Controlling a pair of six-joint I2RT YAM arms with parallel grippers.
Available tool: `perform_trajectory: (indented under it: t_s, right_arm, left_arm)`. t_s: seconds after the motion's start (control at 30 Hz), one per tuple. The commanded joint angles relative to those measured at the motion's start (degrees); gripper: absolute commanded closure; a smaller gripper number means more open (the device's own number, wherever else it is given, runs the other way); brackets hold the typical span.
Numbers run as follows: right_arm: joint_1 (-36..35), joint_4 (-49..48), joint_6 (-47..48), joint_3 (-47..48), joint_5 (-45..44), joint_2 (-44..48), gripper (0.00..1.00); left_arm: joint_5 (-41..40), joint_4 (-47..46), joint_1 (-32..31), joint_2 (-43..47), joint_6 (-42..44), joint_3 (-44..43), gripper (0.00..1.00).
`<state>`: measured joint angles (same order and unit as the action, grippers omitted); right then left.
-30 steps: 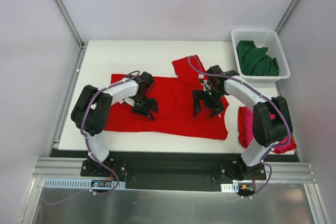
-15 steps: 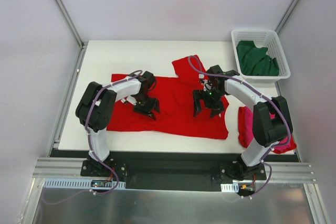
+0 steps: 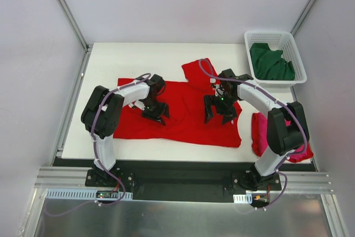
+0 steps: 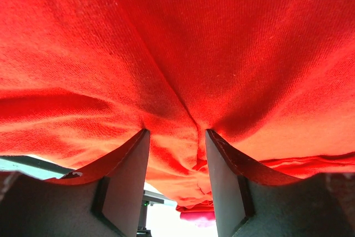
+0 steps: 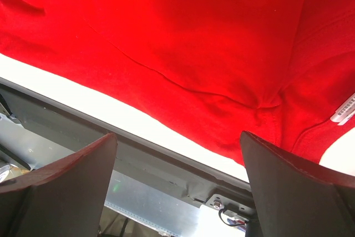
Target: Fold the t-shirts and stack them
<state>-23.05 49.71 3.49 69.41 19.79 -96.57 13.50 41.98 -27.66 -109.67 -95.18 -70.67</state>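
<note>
Red t-shirt (image 3: 183, 120) lies spread flat on table (image 3: 161, 54). L gripper (image 3: 155, 113) sits on shirt's left half, fingers (image 4: 130, 165) still apart around a ridge of its cloth. R gripper (image 3: 221, 112) is over shirt's right half, jaws wide apart, nothing btwn. Pink t-shirt (image 3: 259, 131) lies just right of it. Green t-shirt (image 3: 270, 64) is in basket (image 3: 265, 35), farther right & back.

— What is laid out on the white table (image 3: 144, 59)?
— A red t-shirt (image 3: 186, 123) is spread flat across the middle, one sleeve turned toward the far side.
— Where are the arms placed?
— The left gripper (image 3: 155, 114) is lowered onto the red cloth and the right gripper hovers over it, well apart.
— And the other shirts?
— A magenta t-shirt (image 3: 259, 131) is bunched at the near right edge; a dark green t-shirt (image 3: 270, 64) is held in the white basket (image 3: 260, 35).
</note>
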Motion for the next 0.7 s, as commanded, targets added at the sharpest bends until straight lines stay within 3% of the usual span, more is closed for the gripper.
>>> perform_trajectory:
  t_s: [0.0, 0.1, 0.2, 0.67]
  right_arm:
    - [0.3, 1.3, 0.9, 0.6, 0.6, 0.9, 0.04]
    - [0.4, 1.3, 0.9, 0.6, 0.5, 0.8, 0.04]
    - [0.4, 1.4, 0.9, 0.7, 0.7, 0.6, 0.04]
    - [0.4, 1.5, 0.8, 1.6, 0.9, -0.9, 0.04]
  left_arm:
    - [0.2, 1.2, 0.9, -0.2, 0.5, -0.8, 0.59]
    - [0.7, 1.3, 0.8, -0.9, 1.1, -0.7, 0.7]
    - [0.7, 1.3, 0.8, -0.9, 1.1, -0.2, 0.74]
    - [1.7, 1.3, 0.9, 1.0, 2.1, -0.1, 0.73]
